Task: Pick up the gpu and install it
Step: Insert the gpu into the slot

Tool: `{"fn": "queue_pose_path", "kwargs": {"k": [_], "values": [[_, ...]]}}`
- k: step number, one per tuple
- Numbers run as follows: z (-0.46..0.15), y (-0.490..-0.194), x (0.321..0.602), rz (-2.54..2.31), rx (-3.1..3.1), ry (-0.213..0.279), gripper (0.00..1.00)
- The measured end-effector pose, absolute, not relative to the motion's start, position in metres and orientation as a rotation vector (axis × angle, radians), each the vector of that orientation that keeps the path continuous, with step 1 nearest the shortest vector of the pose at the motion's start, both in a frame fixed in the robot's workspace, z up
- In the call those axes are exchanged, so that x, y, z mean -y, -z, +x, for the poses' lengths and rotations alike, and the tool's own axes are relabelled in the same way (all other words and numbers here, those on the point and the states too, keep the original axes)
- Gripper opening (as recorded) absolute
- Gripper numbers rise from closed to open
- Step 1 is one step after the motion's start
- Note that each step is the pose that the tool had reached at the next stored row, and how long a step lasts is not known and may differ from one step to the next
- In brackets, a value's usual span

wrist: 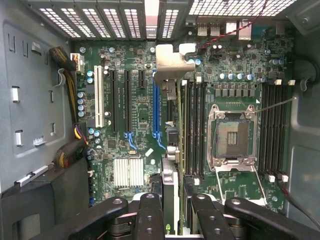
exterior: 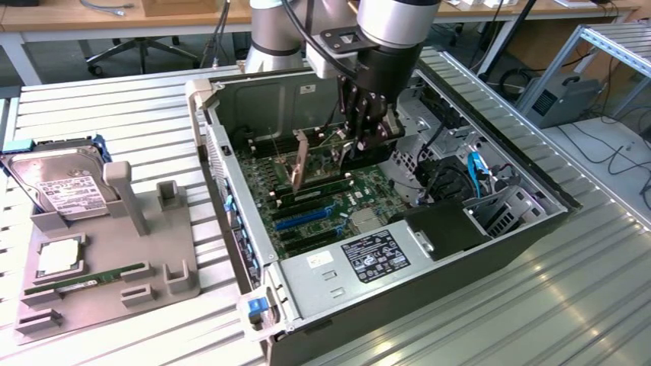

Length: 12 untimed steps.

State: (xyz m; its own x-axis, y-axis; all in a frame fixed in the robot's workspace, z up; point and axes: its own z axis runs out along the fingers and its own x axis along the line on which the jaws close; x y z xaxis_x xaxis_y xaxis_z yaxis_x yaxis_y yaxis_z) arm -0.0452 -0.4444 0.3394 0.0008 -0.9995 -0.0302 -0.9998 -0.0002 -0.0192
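- The gripper reaches down into the open computer case on the slatted bench. Its fingers are clamped on the gpu, which stands on edge between them.
- In the wrist view the gpu shows edge-on. It runs straight away from the gripper, and its silver bracket is at the far end, next to the case's vented rear wall.
- The gpu's long axis runs parallel to the expansion slots on the motherboard. The gripper holds it at the end away from the bracket.
- The gpu hangs directly below the gripper, just beside or over the long blue slot. The memory slots and the open processor socket lie on its other side.
- My reading is that the bottom edge is close to the slot. I cannot tell whether it has gone in or only hovers above it.
- Well apart, at the exterior view's left, a grey holder carries a hard drive and a memory stick.
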Motion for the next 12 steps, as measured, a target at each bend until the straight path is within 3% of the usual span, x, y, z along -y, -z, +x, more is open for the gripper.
{"fn": "queue_pose_path", "kwargs": {"k": [12], "values": [[-0.0453,-0.3367,0.4462,-2.197,-2.196,-0.012,0.27]]}}
